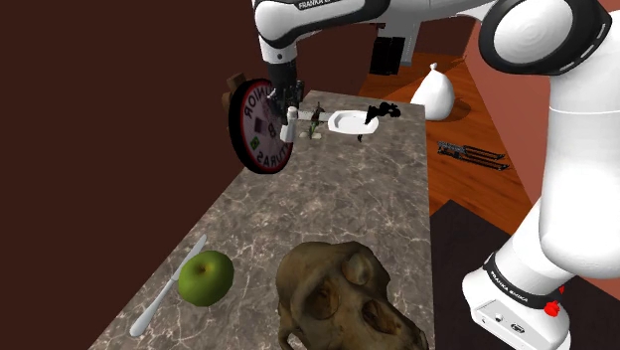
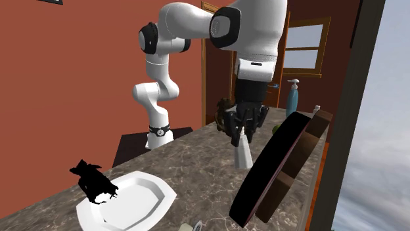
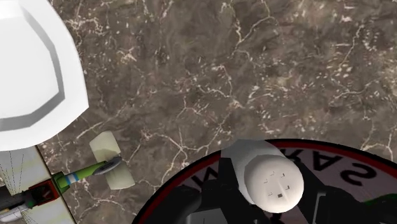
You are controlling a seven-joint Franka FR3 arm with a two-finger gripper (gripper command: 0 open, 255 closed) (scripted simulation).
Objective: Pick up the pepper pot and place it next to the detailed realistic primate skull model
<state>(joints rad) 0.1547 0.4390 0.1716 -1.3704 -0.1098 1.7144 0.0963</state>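
Gripper (image 2: 242, 130) is clasping the white pot (image 2: 244, 155).
Fingers are pinching it narrowly, just beside the disc (image 2: 274, 169) standing on edge; a plate (image 2: 141, 197) is lying near the disc, the skull (image 1: 336, 298) sitting well apart.

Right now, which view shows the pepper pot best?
The second exterior view: the white pot shows most of its side, clasped in the end effector. The wrist view shows mainly its holed top. The shoulder view shows it far off and small.

White rounded arm (image 1: 568, 169), dark joints, white lettering (image 1: 511, 282), perhaps red button (image 1: 552, 307)
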